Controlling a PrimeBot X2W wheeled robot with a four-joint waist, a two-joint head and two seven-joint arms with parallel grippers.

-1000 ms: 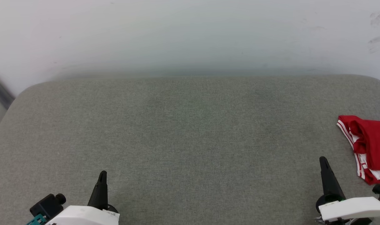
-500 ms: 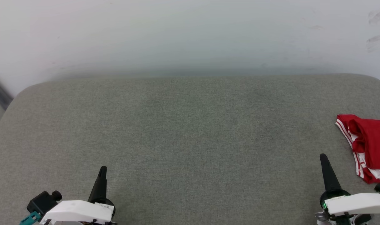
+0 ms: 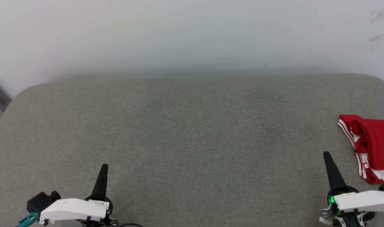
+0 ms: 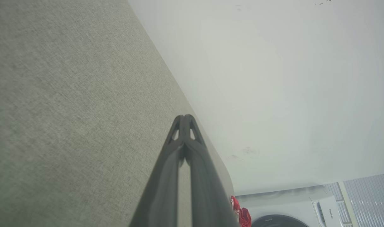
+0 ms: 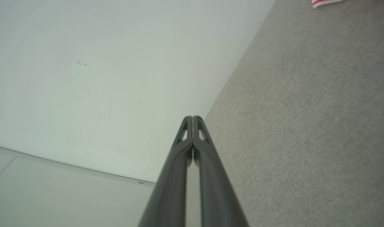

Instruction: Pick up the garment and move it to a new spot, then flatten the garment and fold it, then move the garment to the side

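We see our right gripper (image 5: 192, 119) w/ both dark fingers pressed together tip to tip, nothing btwn them, rising from bottom centre. Right of it runs the grey fabric surface (image 5: 305, 126); left of it the white wall (image 5: 100, 78), w/ a few small dark specks. At the top right edge a sliver of the garment (image 5: 323, 2), red & white stripes, lies on the fabric, well apart from the fingertips.

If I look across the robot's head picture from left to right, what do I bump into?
left pincer → bare stretch of the grey cushion → right pincer → folded red-and-white garment at the right edge.
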